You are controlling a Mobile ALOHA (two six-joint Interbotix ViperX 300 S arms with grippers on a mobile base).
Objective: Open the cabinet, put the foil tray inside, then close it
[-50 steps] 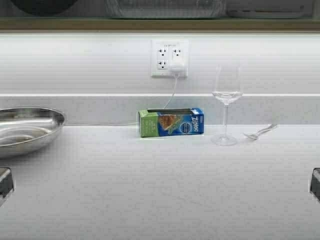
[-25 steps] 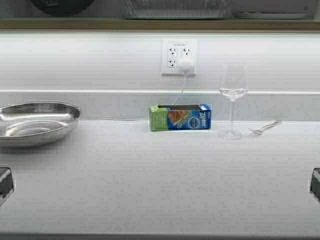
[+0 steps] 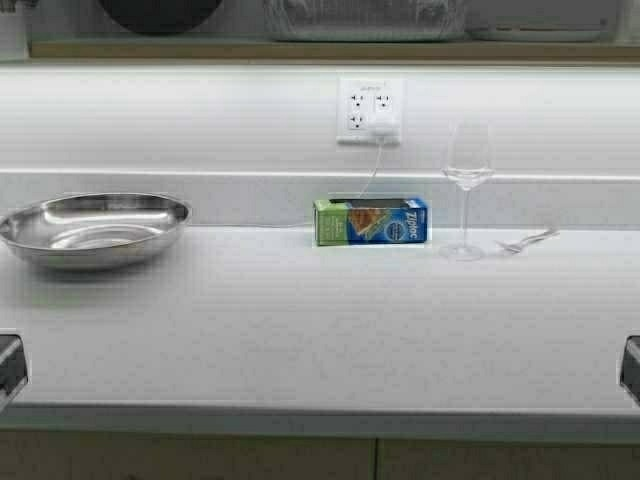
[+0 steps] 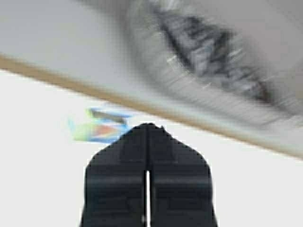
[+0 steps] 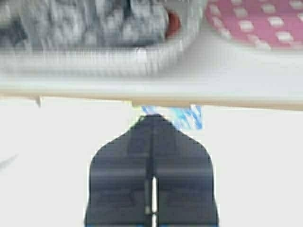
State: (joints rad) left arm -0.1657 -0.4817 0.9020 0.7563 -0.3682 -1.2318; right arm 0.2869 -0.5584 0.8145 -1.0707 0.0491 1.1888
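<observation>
The foil tray (image 3: 365, 18), silver with crinkled walls, sits on a shelf above the counter at the top middle of the high view. It also shows in the right wrist view (image 5: 94, 42) and as a blur in the left wrist view (image 4: 208, 52). Closed cabinet fronts (image 3: 200, 460) show under the counter's front edge, with a seam between two doors. My left gripper (image 4: 148, 126) and right gripper (image 5: 152, 118) are both shut and empty, held up high in front of the shelf with the tray. Neither gripper shows in the high view.
On the white counter (image 3: 300, 330) stand a round steel bowl (image 3: 95, 228) at the left, a Ziploc box (image 3: 371, 221), a wine glass (image 3: 466, 190) and a fork (image 3: 527, 241). A plug hangs from the wall outlet (image 3: 371, 110). A pink checked plate (image 5: 255, 21) lies beside the tray.
The robot has backed away from the counter and shifted left: everything slid right and farther off, and the counter's front edge and the cabinet fronts came into view. Both arms moved and turned, and both grippers closed.
</observation>
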